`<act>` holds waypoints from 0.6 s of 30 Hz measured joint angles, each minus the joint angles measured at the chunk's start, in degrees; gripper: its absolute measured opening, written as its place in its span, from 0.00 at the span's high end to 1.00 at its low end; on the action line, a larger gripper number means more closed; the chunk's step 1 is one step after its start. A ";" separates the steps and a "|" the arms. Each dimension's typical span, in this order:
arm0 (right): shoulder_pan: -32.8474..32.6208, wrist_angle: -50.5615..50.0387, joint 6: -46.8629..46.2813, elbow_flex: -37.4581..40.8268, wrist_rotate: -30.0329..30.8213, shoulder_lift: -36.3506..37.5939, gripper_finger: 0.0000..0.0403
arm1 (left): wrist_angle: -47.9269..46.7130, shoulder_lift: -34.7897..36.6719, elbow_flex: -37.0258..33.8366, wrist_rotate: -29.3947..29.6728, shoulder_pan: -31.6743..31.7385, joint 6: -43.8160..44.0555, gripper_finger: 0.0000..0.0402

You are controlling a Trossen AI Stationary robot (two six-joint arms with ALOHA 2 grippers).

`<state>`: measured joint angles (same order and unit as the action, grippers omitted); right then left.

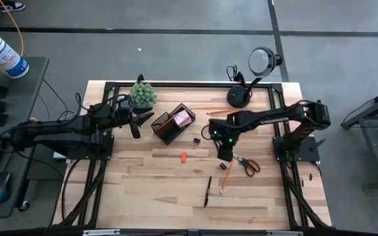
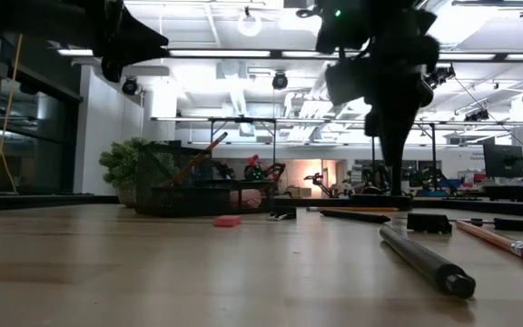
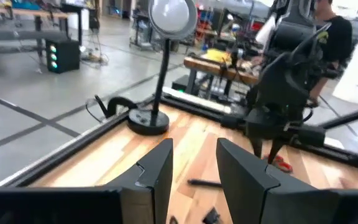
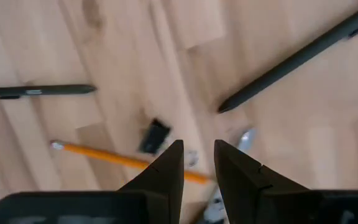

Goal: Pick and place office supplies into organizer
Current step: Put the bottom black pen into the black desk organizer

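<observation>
The black organizer [image 1: 171,124] stands on the table's far left part, with a pink sticky-note pad [image 1: 184,118] and an orange pencil [image 1: 165,120] inside. My left gripper [image 1: 136,122] hovers just left of it, open and empty. My right gripper [image 1: 224,152] hangs above the table's middle, pointing down, fingers a little apart and empty [image 4: 198,163]. Below it lie an orange pencil [image 4: 110,155], a small black piece [image 4: 154,135], the scissors' blade tip [image 4: 245,138] and two dark pens [image 4: 42,91] [image 4: 303,55]. The red-handled scissors [image 1: 247,164] and a red block [image 1: 184,157] lie flat nearby.
A black round-headed lamp [image 1: 249,78] stands at the far right edge, and a green spiky plant [image 1: 143,95] at the far edge left of the organizer. Another pencil [image 1: 218,112] lies near the lamp base. A tiny black piece [image 1: 196,140] sits right of the organizer. Bare wood spans the near half's left part.
</observation>
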<state>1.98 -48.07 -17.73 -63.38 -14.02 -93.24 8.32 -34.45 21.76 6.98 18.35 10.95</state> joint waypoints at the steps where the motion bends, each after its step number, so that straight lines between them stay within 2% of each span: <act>1: -0.98 0.09 -2.01 0.14 -0.10 0.03 0.79 | -0.03 -0.34 -0.01 -0.73 0.00 -0.01 0.72; 10: -9.21 2.65 -16.88 0.22 -3.06 -0.12 0.79 | -2.28 -1.82 0.00 -13.51 0.00 -0.64 0.72; 18: -12.89 12.84 -35.51 0.22 -3.62 -0.17 0.79 | -6.04 -1.82 0.00 -20.16 -0.02 -5.55 0.72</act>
<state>-10.91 -35.23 -53.24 -63.16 -17.64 -93.41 2.28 -36.27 21.76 -13.18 18.33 5.40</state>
